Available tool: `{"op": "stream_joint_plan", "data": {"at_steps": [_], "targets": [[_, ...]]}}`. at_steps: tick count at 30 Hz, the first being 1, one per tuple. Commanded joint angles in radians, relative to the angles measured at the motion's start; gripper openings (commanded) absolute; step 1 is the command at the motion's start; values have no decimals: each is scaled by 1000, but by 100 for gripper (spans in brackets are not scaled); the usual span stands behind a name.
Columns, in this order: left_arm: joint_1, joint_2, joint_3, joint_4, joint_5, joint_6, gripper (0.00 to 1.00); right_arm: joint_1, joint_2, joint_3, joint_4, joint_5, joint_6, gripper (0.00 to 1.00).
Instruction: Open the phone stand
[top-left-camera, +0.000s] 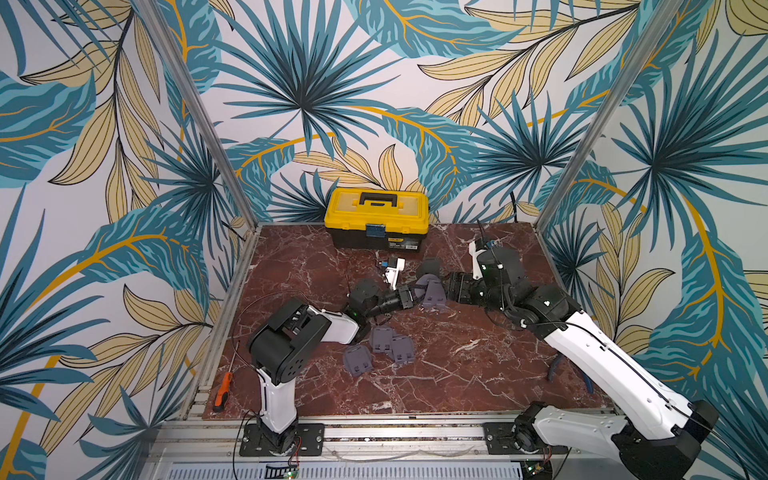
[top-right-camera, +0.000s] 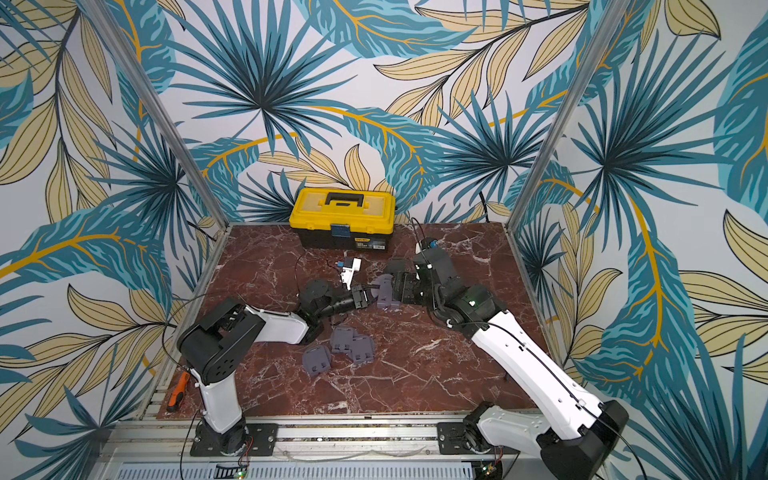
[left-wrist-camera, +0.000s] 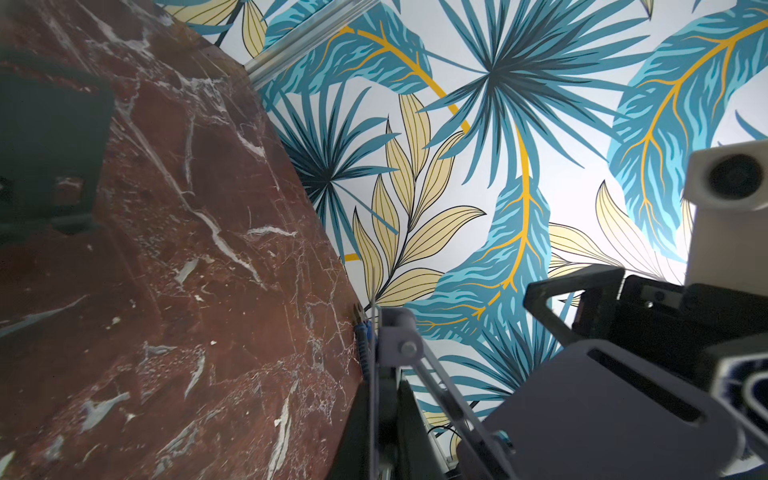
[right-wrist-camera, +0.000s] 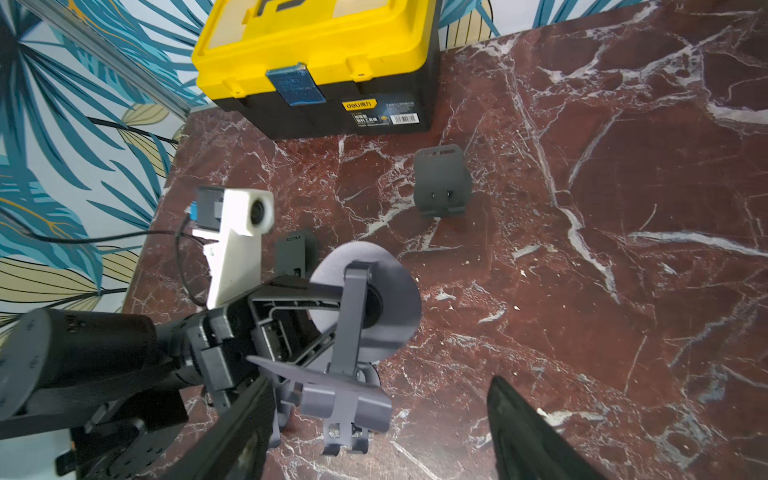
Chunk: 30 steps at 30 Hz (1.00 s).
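The grey phone stand (top-left-camera: 432, 293) (top-right-camera: 384, 293) hangs well above the marble table between both arms. In the right wrist view it is partly unfolded: its round base (right-wrist-camera: 386, 299), a hinged arm, and a hooked plate (right-wrist-camera: 345, 399) swung out. My left gripper (top-left-camera: 409, 297) (left-wrist-camera: 384, 390) is shut on a thin edge of the stand. My right gripper (top-left-camera: 451, 286) (right-wrist-camera: 380, 384) is open, its fingers on either side of the hooked plate. One finger (right-wrist-camera: 249, 424) is close to the plate; the other (right-wrist-camera: 532, 432) is well clear of it.
Three folded grey stands (top-left-camera: 380, 347) lie in front of the left arm. Dark folded stands (right-wrist-camera: 442, 183) (right-wrist-camera: 293, 253) lie behind the grippers. A yellow toolbox (top-left-camera: 376, 216) stands at the back wall. An orange screwdriver (top-left-camera: 222, 390) lies at the left edge.
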Motion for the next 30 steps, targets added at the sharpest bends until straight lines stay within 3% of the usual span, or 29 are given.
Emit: {"op": "stream_joint_plan", "data": {"at_steps": [1,21,30], "targets": [[7,17,24,62,11,-35,0,23,26,-16,-38,44,-17,80],[14,49,38,61,-2,-67,0,112,152,52,-7,82,-40,86],[14,49,37,61,-7,-67,0,113,196,92,-23,92,-47,84]]}}
